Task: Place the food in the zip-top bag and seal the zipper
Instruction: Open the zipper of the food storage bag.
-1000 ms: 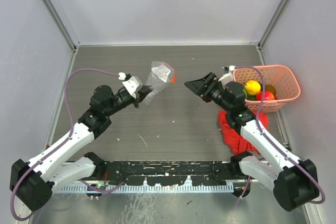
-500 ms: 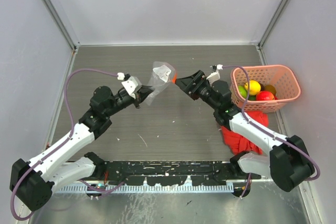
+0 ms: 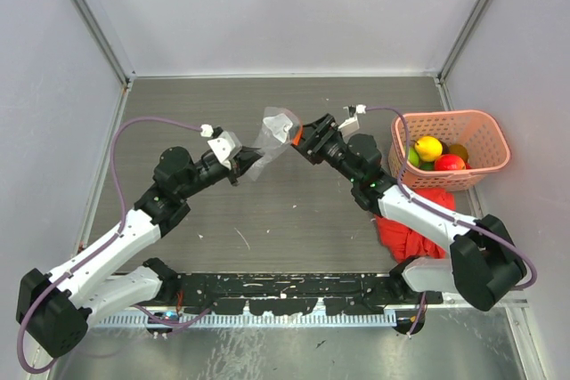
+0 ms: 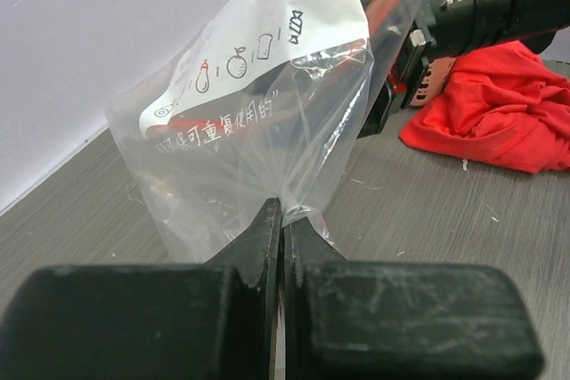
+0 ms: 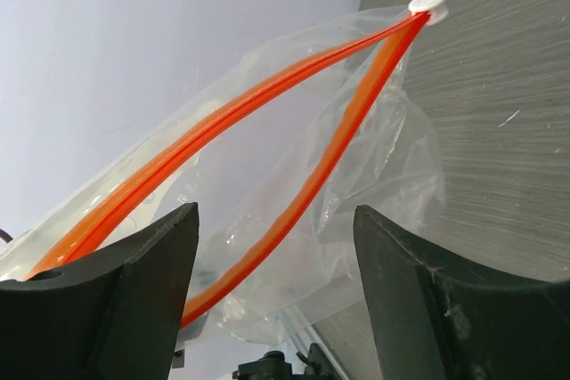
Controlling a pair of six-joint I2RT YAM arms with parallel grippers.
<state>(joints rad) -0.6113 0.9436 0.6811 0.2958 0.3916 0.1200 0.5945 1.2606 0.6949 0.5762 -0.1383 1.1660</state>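
Observation:
The zip-top bag (image 3: 272,128) hangs clear above the table, white label (image 4: 267,51) facing the left wrist camera. My left gripper (image 3: 246,161) is shut on its lower edge, fingertips (image 4: 267,220) pinched on the plastic. The orange zipper (image 5: 331,159) gapes in two strips that meet at a white slider (image 5: 430,3). My right gripper (image 3: 301,139) stands open at that mouth, and one zipper strip runs between its fingers (image 5: 156,260) without being clamped. The food (image 3: 429,148), yellow, green, red and brown fruits, lies in the pink basket (image 3: 485,131) at the right.
A red cloth (image 3: 411,224) is crumpled on the table under my right arm, also visible in the left wrist view as red cloth (image 4: 499,117). Grey walls close in the table on three sides. A black rail (image 3: 285,295) runs along the near edge.
My right arm has swung left from beside the basket to the bag's mouth, its jaws narrowing a little. The left arm and the bag have barely moved.

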